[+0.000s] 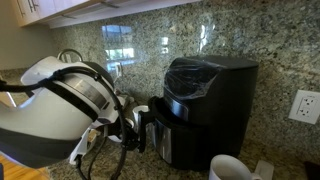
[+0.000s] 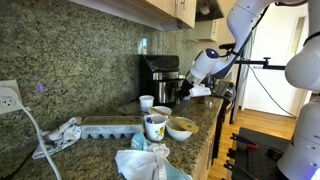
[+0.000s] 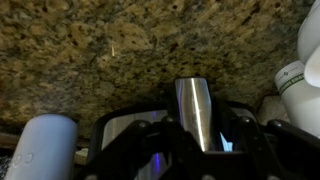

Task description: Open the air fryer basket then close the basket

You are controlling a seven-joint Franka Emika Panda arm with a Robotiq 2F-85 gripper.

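If the push meets a stiff catch, the whole air fryer (image 1: 210, 95) (image 1: 141, 122) may slide on the granite surface (image 2: 203, 122) and knock the white mug (image 1: 232, 168) near the tool. The air fryer basket (image 1: 178, 140), glossy black, sits just beside the tool. Its silver-trimmed handle (image 3: 195, 112) lies between the jaws, which clamp it.
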